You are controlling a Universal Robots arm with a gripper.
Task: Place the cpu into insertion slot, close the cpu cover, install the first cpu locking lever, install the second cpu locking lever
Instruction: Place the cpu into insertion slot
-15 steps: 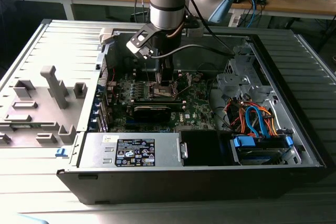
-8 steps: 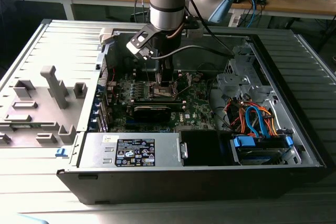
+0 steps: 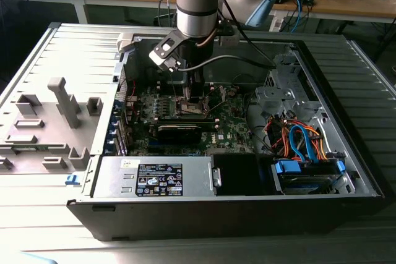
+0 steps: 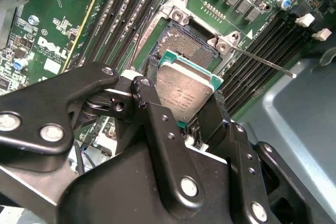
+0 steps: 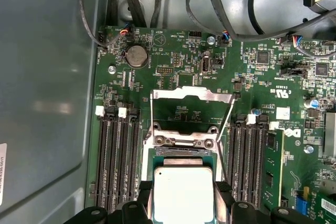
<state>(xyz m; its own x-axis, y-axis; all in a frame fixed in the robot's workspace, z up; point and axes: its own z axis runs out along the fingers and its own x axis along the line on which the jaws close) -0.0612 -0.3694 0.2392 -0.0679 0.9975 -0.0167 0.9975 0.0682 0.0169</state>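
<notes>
black fingers [image 4: 157, 124] pinching the cpu [image 4: 185, 92], close over the insertion slot [image 4: 181, 39], white lettering [image 4: 51, 48] on green board [image 4: 63, 3]

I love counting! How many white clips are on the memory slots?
4: two white clips beside the cpu on one side, two on the other; more may be hidden.

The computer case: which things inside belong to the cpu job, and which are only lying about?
Belong to the job: cpu, held in the jaws; insertion slot; cpu cover, open; locking lever.
Lying about: memory slots; coin battery; power supply; blue cables.
</notes>
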